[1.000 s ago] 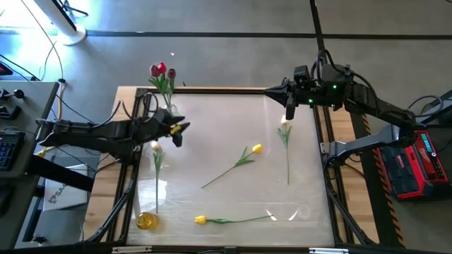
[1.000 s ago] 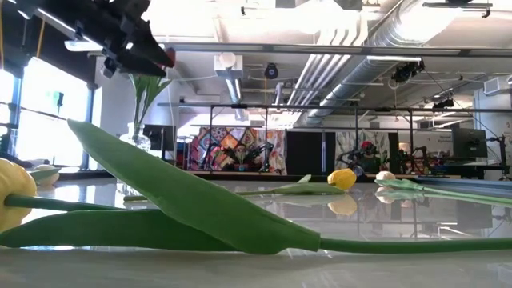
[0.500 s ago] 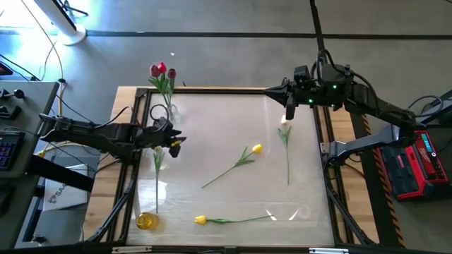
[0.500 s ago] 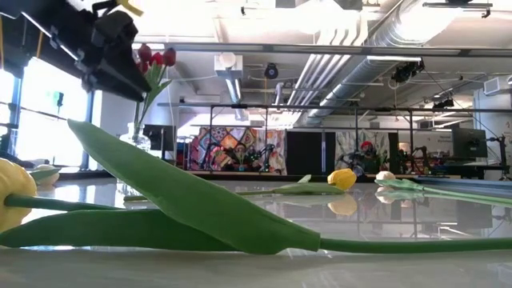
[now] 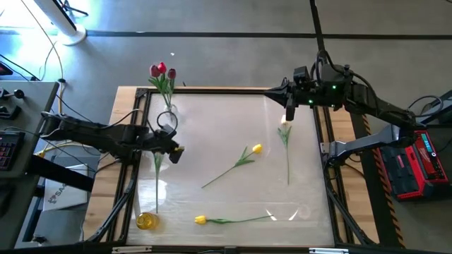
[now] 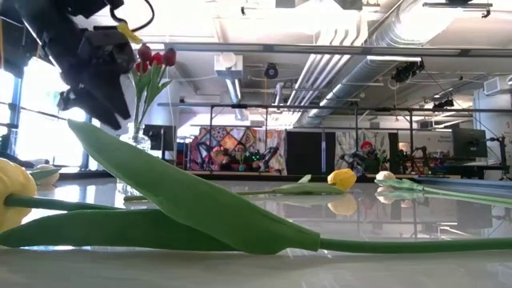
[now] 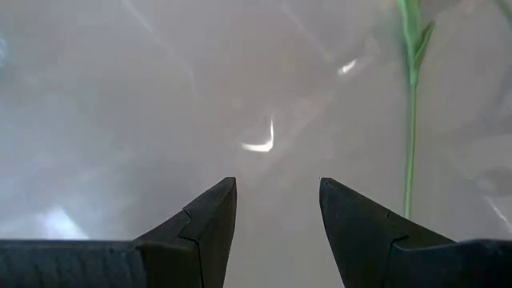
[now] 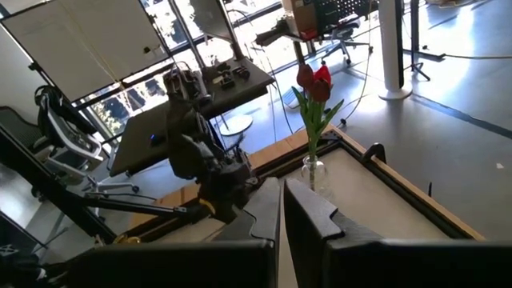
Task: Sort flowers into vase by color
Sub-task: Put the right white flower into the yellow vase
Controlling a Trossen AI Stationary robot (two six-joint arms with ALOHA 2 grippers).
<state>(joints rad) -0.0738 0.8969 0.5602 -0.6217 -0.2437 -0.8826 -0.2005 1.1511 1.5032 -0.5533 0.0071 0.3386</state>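
Three red flowers [image 5: 162, 70] upright in vase [image 5: 167, 118] at ten o'clock; left hand [image 5: 176, 152] empty, fingers parted, over tabletop [image 5: 212, 134]; right hand [image 5: 289, 113] closed at two o'clock.

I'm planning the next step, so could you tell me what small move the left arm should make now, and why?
Probably lower the left gripper onto the stem just beside it and close. Its jaws are open and empty above the table, and the red flowers already stand in the vase. The right gripper waits shut at the far edge.
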